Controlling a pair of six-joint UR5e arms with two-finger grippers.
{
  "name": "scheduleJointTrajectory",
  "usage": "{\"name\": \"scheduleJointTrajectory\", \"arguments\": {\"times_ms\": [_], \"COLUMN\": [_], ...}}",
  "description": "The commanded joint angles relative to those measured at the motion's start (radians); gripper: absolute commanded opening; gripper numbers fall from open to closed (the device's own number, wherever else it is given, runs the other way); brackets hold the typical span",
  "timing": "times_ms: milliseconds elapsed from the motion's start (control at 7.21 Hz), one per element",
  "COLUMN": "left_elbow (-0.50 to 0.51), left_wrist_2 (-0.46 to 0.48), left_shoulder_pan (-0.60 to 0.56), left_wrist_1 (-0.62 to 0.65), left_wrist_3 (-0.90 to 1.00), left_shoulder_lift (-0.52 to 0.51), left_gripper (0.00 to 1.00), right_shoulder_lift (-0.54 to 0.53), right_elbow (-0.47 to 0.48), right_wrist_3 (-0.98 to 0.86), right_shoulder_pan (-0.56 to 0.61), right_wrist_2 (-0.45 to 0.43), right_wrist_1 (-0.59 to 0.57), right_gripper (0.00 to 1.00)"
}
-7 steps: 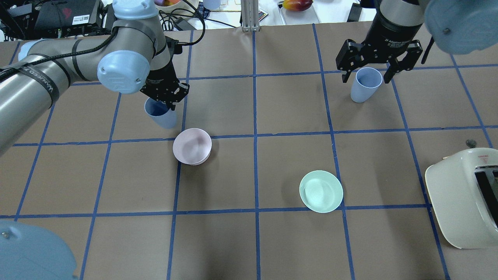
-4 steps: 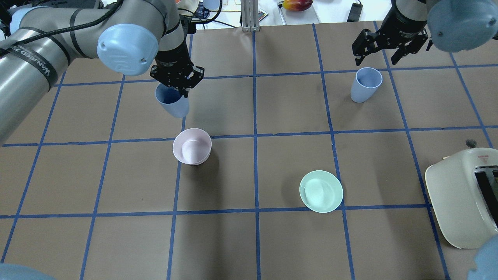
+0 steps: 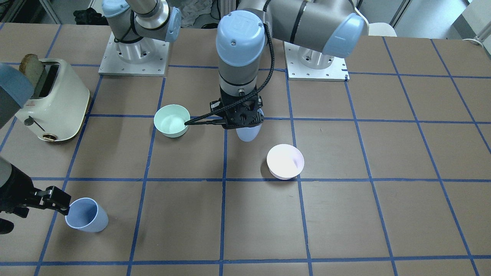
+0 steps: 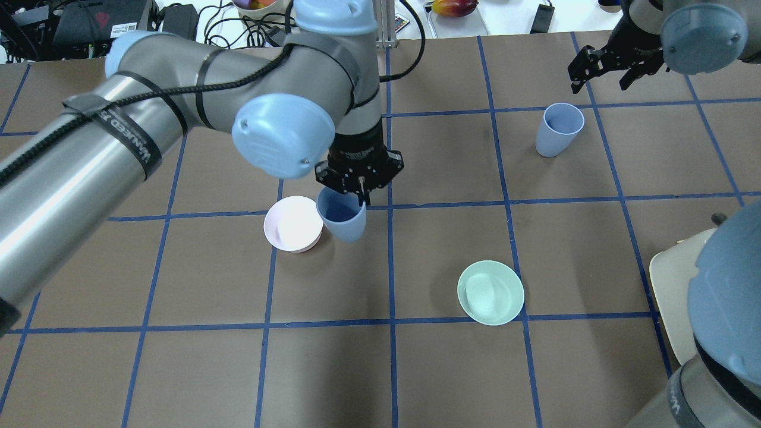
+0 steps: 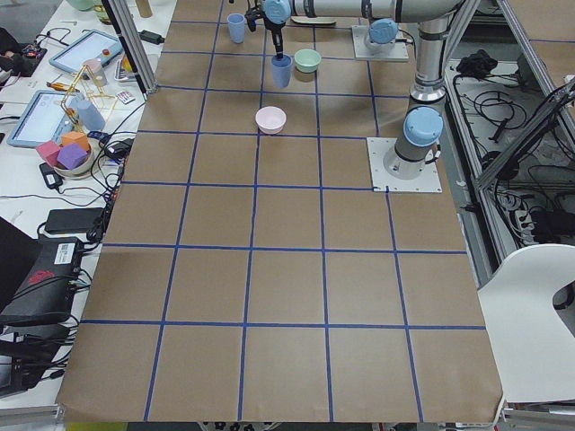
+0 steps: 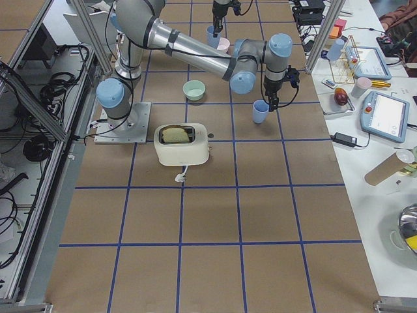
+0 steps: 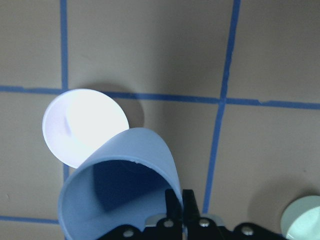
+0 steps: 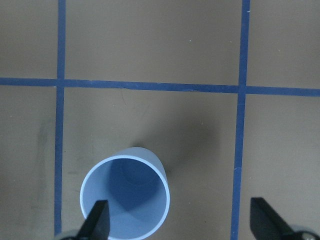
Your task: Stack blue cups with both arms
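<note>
My left gripper (image 4: 358,189) is shut on the rim of one blue cup (image 4: 342,217) and holds it upright, just right of the pink bowl (image 4: 291,224). The left wrist view shows the fingers (image 7: 182,202) pinching the cup's wall (image 7: 120,190). It also shows in the front view (image 3: 248,132). The second blue cup (image 4: 559,129) stands upright on the table at the far right. My right gripper (image 4: 600,80) is open and empty, just beyond that cup and above it. In the right wrist view the cup (image 8: 125,197) sits low left, near one finger (image 8: 97,222).
A mint green bowl (image 4: 490,292) stands right of centre, nearer the robot. A cream toaster (image 3: 53,99) stands at the robot's right edge. The right arm's elbow (image 4: 731,285) hangs over that corner. Clutter lies on the side bench (image 6: 365,72) beyond the table.
My left gripper carried its cup rightward and toward the robot, from beyond the pink bowl to just right of it. My right gripper came down toward the second cup, staying open.
</note>
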Motion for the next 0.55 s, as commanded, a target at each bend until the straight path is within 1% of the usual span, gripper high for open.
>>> {"name": "scheduleJointTrajectory", "arguments": {"times_ms": [0, 139, 277, 416], "left_elbow": [-0.138, -0.203, -0.218, -0.232], "left_wrist_2": [-0.020, -0.076, -0.105, -0.096], "left_shoulder_pan": [-0.077, -0.083, -0.094, -0.096], "left_wrist_1": [0.034, 0.162, 0.212, 0.223], "left_wrist_3": [-0.152, -0.174, -0.218, -0.220], "left_shoulder_lift": [0.022, 0.020, 0.043, 0.028], "left_gripper": [0.00, 0.00, 0.00, 0.00], "right_shoulder_lift": [0.058, 0.080, 0.083, 0.088], "right_elbow": [0.002, 0.011, 0.013, 0.019], "right_wrist_3": [0.004, 0.004, 0.006, 0.003], "right_shoulder_pan": [0.000, -0.001, -0.001, -0.001], "right_wrist_2": [0.013, 0.003, -0.005, -0.033], "right_wrist_1": [0.031, 0.030, 0.027, 0.027], "right_gripper": [1.00, 1.00, 1.00, 1.00]}}
